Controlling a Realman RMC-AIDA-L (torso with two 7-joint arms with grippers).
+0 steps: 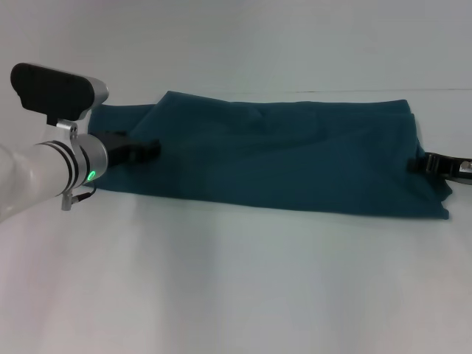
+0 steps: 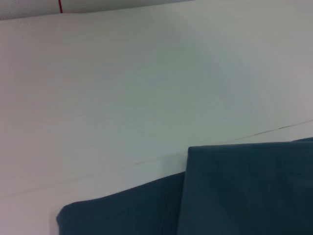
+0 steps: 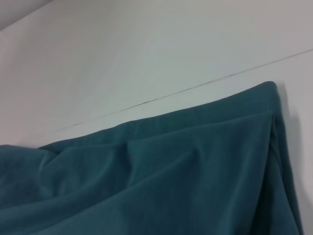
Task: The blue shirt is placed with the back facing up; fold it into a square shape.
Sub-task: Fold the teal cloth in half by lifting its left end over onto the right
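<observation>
The blue shirt (image 1: 287, 158) lies on the white table as a long folded band running left to right, plain side showing, with soft creases across its middle. My left gripper (image 1: 141, 150) rests low on the band's left end, over the cloth. At the opposite end, my right gripper (image 1: 436, 164) is shut on the shirt's right edge, holding the fabric. The left wrist view shows a folded layer of the shirt (image 2: 244, 191) with a straight edge over a lower layer. The right wrist view shows a corner of the shirt (image 3: 195, 171) with rumpled folds.
The white table (image 1: 236, 280) stretches wide in front of the shirt and behind it. A thin seam line (image 3: 195, 87) crosses the tabletop beyond the cloth. My left arm's silver wrist with a green light (image 1: 81, 166) stands at the left.
</observation>
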